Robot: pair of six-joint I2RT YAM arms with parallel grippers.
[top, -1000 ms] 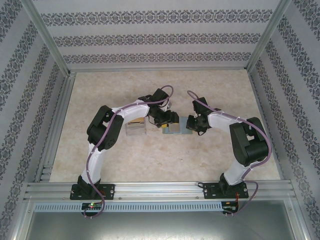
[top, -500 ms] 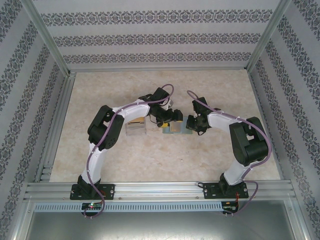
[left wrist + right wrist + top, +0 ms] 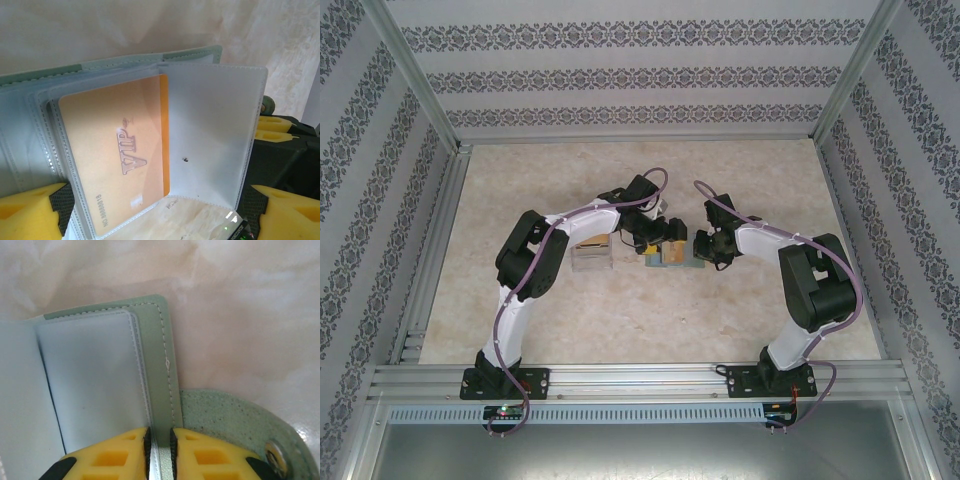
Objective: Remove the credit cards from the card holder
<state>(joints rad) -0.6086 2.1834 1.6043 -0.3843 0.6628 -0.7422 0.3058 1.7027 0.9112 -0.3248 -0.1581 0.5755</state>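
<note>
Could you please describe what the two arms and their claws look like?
The left arm and right arm have white links between bulky black joints, on black bases. A mauve cable runs along each. The left claw and right claw have black bodies; their fingers are yellow blocks with square recesses and thin dark pads on the inner faces.

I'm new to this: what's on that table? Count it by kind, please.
Robot arms: 2
Card holder: 1
Orange card in view: 1
Clear box: 1
Total: 5
</note>
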